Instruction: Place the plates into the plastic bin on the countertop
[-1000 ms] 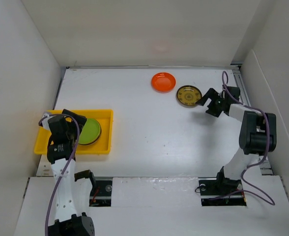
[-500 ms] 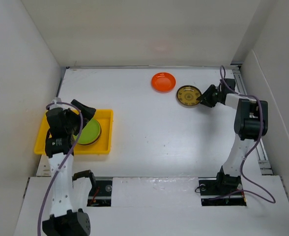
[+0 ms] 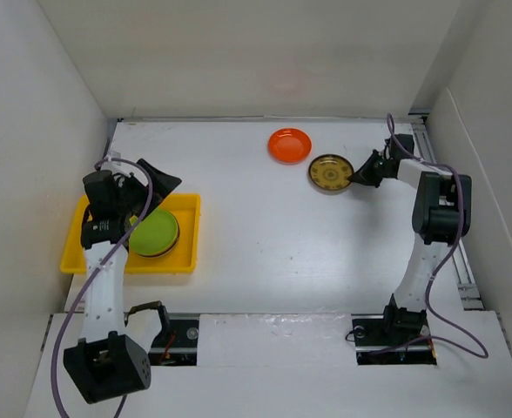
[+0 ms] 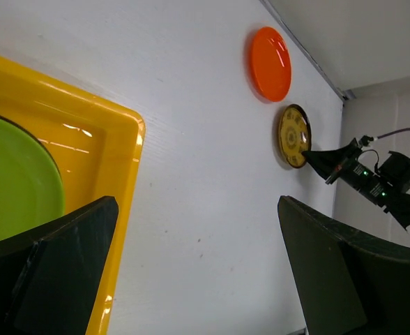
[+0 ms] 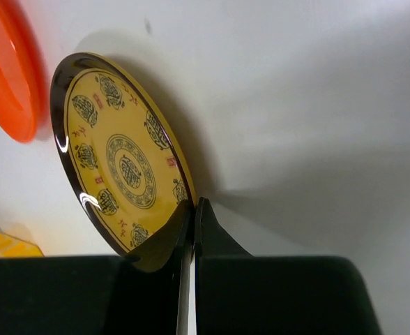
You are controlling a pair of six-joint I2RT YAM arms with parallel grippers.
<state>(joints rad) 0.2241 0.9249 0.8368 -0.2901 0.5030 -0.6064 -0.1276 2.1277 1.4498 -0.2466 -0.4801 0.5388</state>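
Observation:
A dark gold-patterned plate (image 3: 331,171) (image 5: 118,167) lies on the white countertop (image 3: 265,226) at the back right, beside an orange plate (image 3: 290,145) (image 5: 6,77). My right gripper (image 3: 358,177) (image 5: 194,209) is shut on the gold plate's right rim, which shows pinched between the fingers. The yellow plastic bin (image 3: 73,259) (image 4: 121,125) sits at the left and holds a lime green plate (image 3: 154,232) (image 4: 13,181). My left gripper (image 3: 156,183) (image 4: 196,223) hangs open over the bin's far right corner, holding nothing. The left wrist view also shows the orange plate (image 4: 270,63) and the gold plate (image 4: 293,136).
White walls enclose the countertop on the left, back and right. A metal rail (image 3: 426,139) runs along the right edge behind the right arm. Both arm bases (image 3: 178,335) sit at the near edge.
My right gripper has shut on the gold plate's rim, and the plate has shifted slightly left. My left arm has swung away from over the bin toward the back, still open.

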